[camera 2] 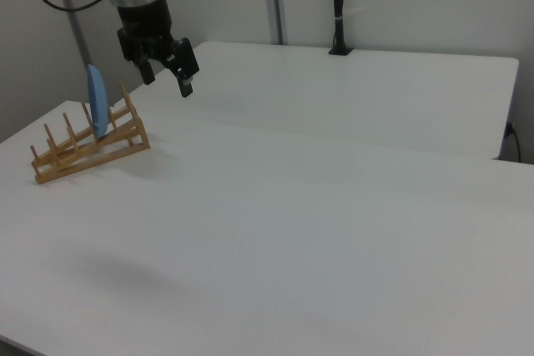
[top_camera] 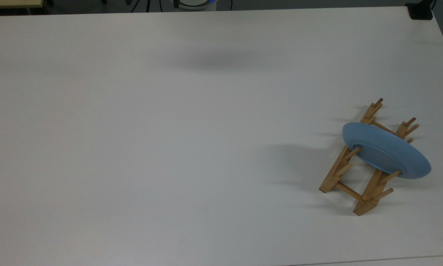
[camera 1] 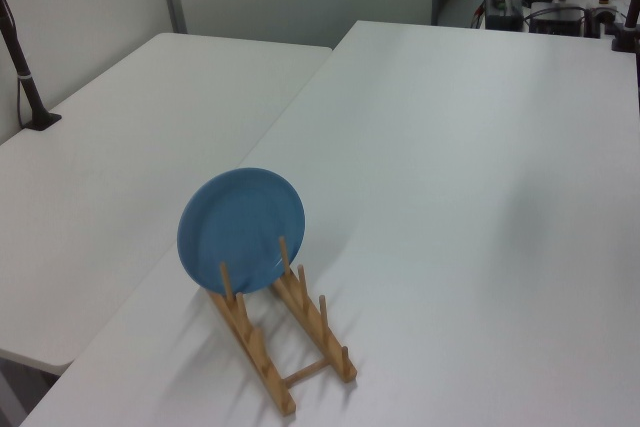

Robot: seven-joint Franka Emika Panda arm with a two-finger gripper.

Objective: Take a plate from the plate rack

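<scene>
In the right view, the white table fills the lower and middle frame, its near part bare. Farther back, at the left edge of the right view, the plate rack sits on the tabletop, and the plate stands on edge in it, seen side-on as a thin blue sliver between the pegs toward the rack's higher end. Above and just to the right of the rack in the right view, in the upper left of the frame, the gripper hangs in the air with its two dark fingers spread apart and nothing between them; it is clear of both plate and rack. Behind it lies a second white table with a black post at its far edge. In the left view, the rack is in the lower centre of the frame and the plate leans upright in its rear slots, its face turned toward the camera. In the top view, the rack lies at the right side of the frame, angled diagonally, with the plate resting across both rails near the middle.
</scene>
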